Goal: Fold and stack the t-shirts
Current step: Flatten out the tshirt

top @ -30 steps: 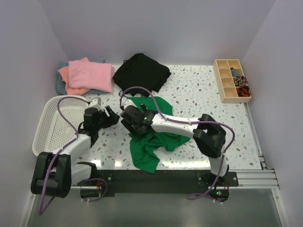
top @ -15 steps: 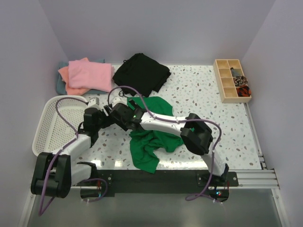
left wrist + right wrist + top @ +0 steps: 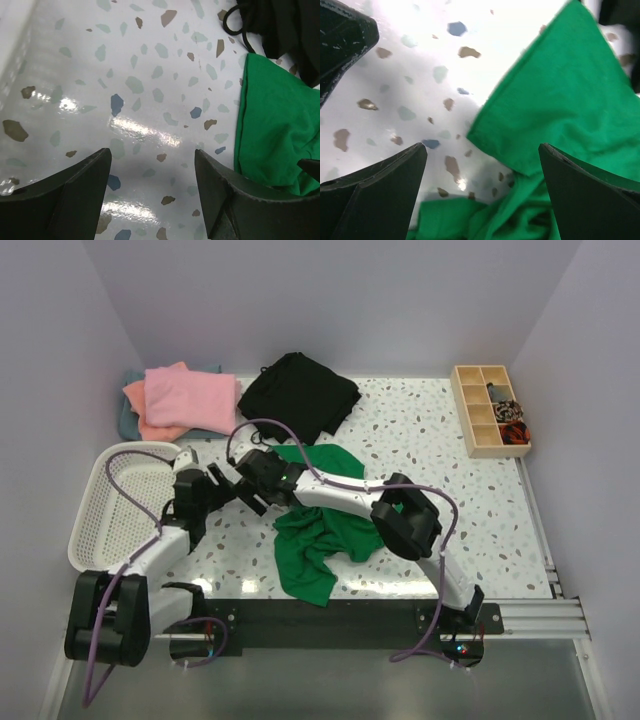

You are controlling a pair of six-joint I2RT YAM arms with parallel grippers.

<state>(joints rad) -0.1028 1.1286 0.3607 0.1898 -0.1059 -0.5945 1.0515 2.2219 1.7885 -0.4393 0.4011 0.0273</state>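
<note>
You have the green shirt crumpled near centre. Left gripper: fingers spread, empty, over bare table beside its edge. Right gripper: fingers wide, nothing held, above that edge. Far left: pink shirt tops the stack.

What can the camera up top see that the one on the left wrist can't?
Only the top view shows the whole white basket, the pink shirt on its pile and the wooden box. Only the left wrist view shows the left hand up close, open above the speckled table. Both show the green shirt and the black cloth.
</note>
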